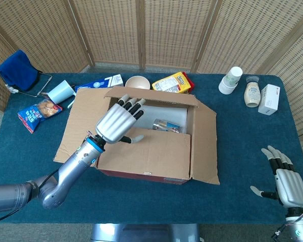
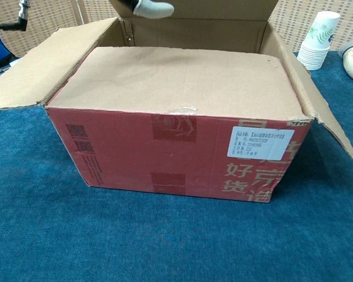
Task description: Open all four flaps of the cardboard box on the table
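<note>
The red-sided brown cardboard box (image 1: 151, 146) sits near the middle of the blue-covered counter (image 1: 242, 151). Its near flap (image 1: 146, 151) lies almost flat over the opening, the left flap (image 1: 81, 126) and right flap (image 1: 204, 141) are folded outward, and the far flap (image 1: 151, 96) stands raised at the back. The head view looks down into the gap behind the near flap, where some packaged goods (image 1: 166, 125) show inside; the chest view cannot see them, but shows the box's red front wall with a white label (image 2: 260, 143).

The left hand (image 1: 117, 123) hovers over the box's open rear part, fingers (image 1: 131, 107) spread and holding nothing (the chest view catches only one pale fingertip at its top edge). The right hand (image 1: 287, 182) hovers well to the right of the box, fingers apart and empty, seen from the head view alone.

Behind the box lie a cream bowl (image 1: 137, 82) and a yellow snack packet (image 1: 172, 82); a stack of paper cups (image 1: 231, 79) stands to its far right.
</note>
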Controlling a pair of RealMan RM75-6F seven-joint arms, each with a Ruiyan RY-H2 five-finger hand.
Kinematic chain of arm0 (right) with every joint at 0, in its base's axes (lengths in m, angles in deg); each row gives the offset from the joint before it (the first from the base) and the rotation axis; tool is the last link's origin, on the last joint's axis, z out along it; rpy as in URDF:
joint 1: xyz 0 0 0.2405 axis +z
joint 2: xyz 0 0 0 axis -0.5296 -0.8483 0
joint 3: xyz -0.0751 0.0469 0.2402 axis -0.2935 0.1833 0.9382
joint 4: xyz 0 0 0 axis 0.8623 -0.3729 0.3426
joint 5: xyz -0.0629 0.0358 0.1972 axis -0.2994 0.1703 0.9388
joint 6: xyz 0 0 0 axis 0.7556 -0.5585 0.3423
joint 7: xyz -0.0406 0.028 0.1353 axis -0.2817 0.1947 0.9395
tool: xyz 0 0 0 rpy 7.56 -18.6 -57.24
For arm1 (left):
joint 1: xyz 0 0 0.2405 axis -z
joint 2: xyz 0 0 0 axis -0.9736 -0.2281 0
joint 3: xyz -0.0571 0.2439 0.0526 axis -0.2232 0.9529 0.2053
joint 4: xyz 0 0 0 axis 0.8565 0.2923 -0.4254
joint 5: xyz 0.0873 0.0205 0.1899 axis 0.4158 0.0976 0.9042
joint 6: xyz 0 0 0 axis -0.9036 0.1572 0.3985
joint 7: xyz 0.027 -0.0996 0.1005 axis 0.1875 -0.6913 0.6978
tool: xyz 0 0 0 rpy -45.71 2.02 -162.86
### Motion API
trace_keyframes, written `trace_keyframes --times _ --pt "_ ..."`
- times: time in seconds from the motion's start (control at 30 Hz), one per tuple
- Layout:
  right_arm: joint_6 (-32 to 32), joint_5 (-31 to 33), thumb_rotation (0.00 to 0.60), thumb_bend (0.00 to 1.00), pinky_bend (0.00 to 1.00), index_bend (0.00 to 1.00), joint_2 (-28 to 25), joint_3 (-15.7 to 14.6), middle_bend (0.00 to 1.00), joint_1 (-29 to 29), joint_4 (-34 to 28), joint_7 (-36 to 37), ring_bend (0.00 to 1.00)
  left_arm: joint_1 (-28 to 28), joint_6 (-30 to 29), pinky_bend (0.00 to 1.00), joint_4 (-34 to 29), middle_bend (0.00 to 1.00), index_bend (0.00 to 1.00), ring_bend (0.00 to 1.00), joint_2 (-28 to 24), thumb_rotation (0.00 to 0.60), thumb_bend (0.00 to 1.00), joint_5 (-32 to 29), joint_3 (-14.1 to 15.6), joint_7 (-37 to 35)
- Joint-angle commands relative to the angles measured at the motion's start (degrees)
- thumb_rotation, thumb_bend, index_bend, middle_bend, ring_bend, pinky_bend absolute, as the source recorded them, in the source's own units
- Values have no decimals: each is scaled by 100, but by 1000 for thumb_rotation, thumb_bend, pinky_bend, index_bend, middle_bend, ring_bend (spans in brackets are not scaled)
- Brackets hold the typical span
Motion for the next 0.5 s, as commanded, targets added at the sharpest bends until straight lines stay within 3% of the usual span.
trace_keyframes --times 0.03,0.5 --pt "-10 -6 600 0 11 0 -7 -6 0 4 -3 12 0 105 21 228 136 9 299 75 28 172 105 -98 -113 139" --pt "-171 87 600 0 11 0 -32 -2 0 75 36 92 0 687 200 227 922 0 297 75 108 179 106 -766 -604 665"
